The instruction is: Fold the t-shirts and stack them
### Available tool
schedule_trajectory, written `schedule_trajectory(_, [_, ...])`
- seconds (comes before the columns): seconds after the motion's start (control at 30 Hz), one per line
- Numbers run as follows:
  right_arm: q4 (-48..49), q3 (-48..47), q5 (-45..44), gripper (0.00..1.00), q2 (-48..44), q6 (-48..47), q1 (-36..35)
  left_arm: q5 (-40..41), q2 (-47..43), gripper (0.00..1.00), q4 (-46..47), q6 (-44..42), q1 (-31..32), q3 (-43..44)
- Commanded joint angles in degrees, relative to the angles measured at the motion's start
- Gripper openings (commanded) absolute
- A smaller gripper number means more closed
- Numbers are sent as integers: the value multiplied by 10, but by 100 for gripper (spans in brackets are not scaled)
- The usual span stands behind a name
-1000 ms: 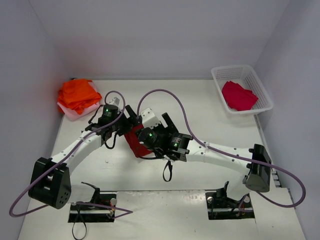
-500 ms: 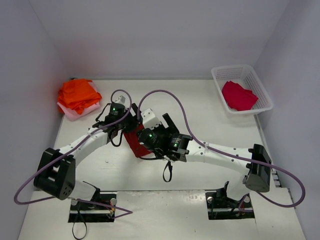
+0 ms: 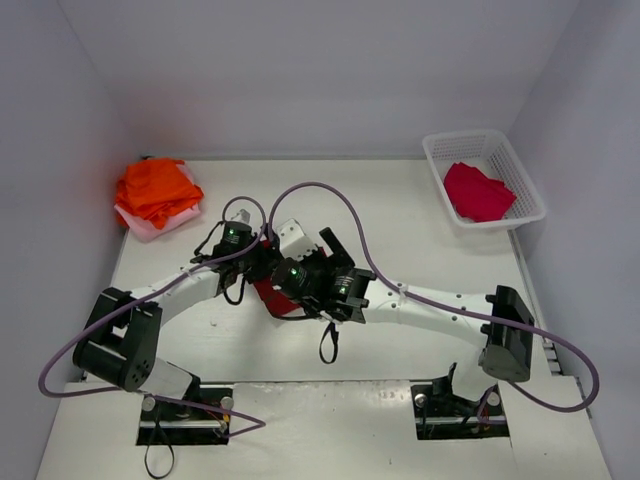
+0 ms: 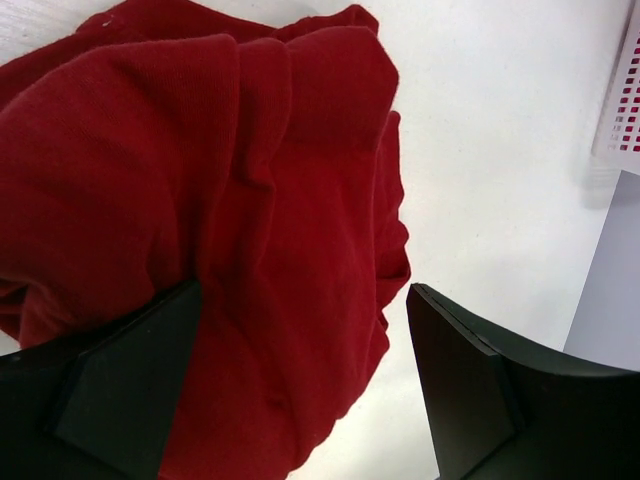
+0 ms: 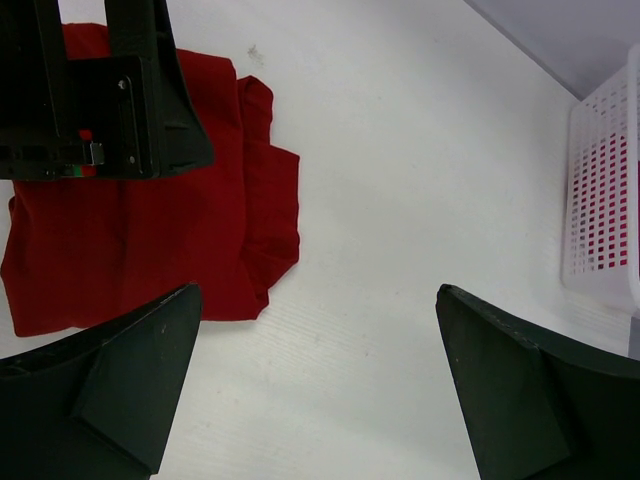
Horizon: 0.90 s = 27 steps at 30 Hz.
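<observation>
A dark red t-shirt (image 5: 130, 250) lies bunched in a rough rectangle on the white table, mostly hidden under the arms in the top view (image 3: 264, 292). My left gripper (image 4: 305, 380) is open and low over it. The cloth fills the space by its left finger (image 4: 130, 390), while the right finger (image 4: 460, 390) is over bare table. My right gripper (image 5: 315, 380) is open above bare table beside the shirt's right edge, holding nothing. Orange t-shirts (image 3: 155, 188) sit piled on a pale pink one (image 3: 140, 224) at the far left. A crimson t-shirt (image 3: 477, 191) lies in the basket.
The white lattice basket (image 3: 530, 195) stands at the far right and shows at the edge of both wrist views (image 5: 605, 200) (image 4: 625, 100). Both arms cross over the middle of the table, with purple cables looping above them. Grey walls enclose the table.
My left arm has shifted slightly right and its gripper has come down over the dark red t-shirt. The right arm has shifted slightly left. Both grippers stayed open.
</observation>
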<state>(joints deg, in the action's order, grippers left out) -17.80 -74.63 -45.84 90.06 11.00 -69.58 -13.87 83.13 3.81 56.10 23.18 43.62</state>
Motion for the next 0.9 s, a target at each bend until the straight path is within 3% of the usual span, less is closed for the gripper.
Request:
schedule_trajectory(0.0, [8, -26, -29, 100, 18, -4, -1, 5, -12, 79, 36, 0, -13, -12])
schedule_trajectory(0.17, [8, -28, -28, 100, 24, 2, -1, -24, -2, 79, 67, 7, -38, -36])
schedule_trajectory(0.53, [8, -27, -29, 100, 18, 6, -1, 12, -82, 79, -62, -47, -39, 59])
schedule_trajectory(0.87, [7, -3, -25, 100, -1, 17, -2, 38, -152, 79, -112, -47, -40, 38])
